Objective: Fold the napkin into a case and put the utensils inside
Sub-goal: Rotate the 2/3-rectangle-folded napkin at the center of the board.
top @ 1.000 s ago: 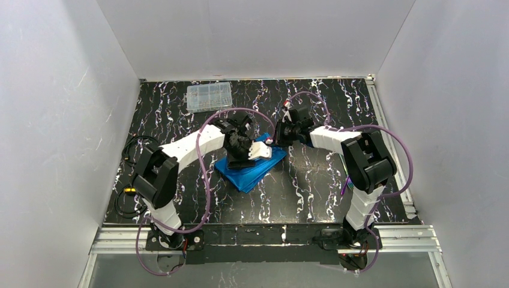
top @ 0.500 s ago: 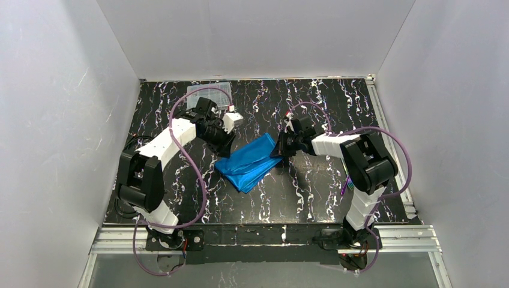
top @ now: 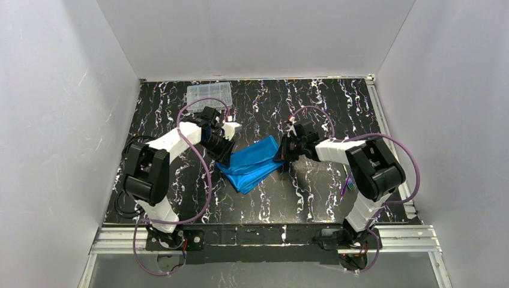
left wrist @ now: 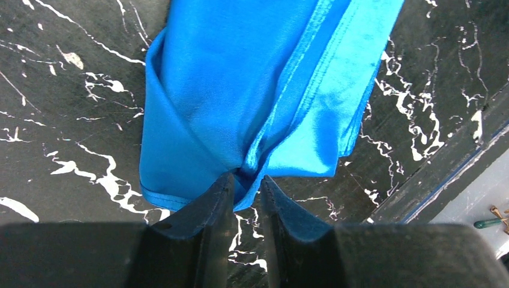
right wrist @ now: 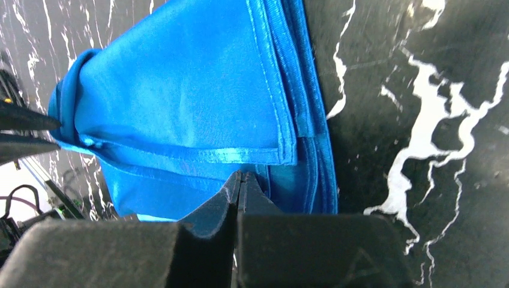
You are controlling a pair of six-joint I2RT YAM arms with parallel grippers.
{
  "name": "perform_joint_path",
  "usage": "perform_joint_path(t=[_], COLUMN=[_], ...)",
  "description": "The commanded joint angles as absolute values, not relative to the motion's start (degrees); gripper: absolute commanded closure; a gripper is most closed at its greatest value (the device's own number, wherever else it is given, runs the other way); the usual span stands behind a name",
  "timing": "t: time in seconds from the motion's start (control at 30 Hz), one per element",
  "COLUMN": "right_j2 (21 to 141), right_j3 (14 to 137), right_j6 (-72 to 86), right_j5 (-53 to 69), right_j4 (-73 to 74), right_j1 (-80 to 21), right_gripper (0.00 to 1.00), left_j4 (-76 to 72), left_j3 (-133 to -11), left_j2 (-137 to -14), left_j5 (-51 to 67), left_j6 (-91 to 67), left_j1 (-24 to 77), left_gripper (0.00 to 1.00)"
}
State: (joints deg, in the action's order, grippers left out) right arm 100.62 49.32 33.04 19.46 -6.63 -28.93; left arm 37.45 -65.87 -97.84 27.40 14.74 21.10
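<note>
Napkin (left wrist: 252,90), apparently, between tight jaws

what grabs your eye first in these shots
A bright blue napkin lies folded in the middle of the black marbled table. The left gripper pinches its bunched end and the right gripper its opposite edge. A clear box sits at the far left.

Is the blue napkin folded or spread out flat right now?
Folded: the napkin lies as a narrow layered strip with stacked hems showing.
</note>
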Motion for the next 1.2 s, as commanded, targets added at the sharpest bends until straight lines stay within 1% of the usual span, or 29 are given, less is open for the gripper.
perform_joint_path(t=[0.0, 0.2, 0.27, 0.33, 0.4, 0.53, 0.6, 0.73, 0.93, 1.03, 1.17], right_j2=[96.7, 93.6, 92.7, 92.6, 93.6, 98.1, 100.9, 105.9, 107.6, 107.6, 107.9], right_j3=[46.7, 43.8, 46.3, 50.9, 55.5, 60.3, 61.4, 62.8, 60.8, 59.8, 58.5], right_j6=[34.3, 36.6, 35.8, 34.7, 34.5, 34.7, 34.8, 34.5, 34.3, 33.7, 33.7], right_j5=[18.5, 16.9, 17.5, 18.1, 18.6, 19.0, 18.8, 18.2, 20.1, 19.9, 19.6], right_j4=[-6.7, -6.7, -5.0, -2.6, -2.0, -4.6, -7.0, -10.1, -13.1, -13.4, -13.9], right_j1=[-30.9, -33.7, -33.7, -33.7, -34.2, -36.4, -37.8, -39.8, -41.3, -41.9, -42.6], right_gripper=[0.95, 0.95, 0.95, 0.94, 0.94, 0.93, 0.93, 0.94, 0.95, 0.95, 0.95], left_j4=[36.7, 38.7, 39.9, 41.0, 41.3, 42.7, 42.8, 44.5, 45.6, 45.0, 41.9], left_j3=[-65.0, -65.9, -65.9, -65.4, -64.5, -63.8, -63.1, -63.7, -64.5, -64.3, -63.6], left_j2=[-97.9, -98.4, -97.1, -94.9, -92.4, -89.0, -88.4, -92.2, -99.4, -101.5, -101.4], left_j5=[25.5, 28.7, 31.4, 31.7, 30.9, 29.7, 29.9, 32.6, 39.2, 42.3, 44.7], left_j6=[14.2, 15.2, 16.1, 16.8, 17.3, 16.0, 14.6, 10.3, 3.8, 1.4, -2.9], left_j1=[20.8, 20.9, 20.8, 20.8, 20.2, 17.8, 16.7, 15.3, 10.4, 8.5, 7.6], left_gripper=[0.79, 0.81, 0.82, 0.81, 0.78, 0.62, 0.57, 0.57, 0.65, 0.65, 0.64])
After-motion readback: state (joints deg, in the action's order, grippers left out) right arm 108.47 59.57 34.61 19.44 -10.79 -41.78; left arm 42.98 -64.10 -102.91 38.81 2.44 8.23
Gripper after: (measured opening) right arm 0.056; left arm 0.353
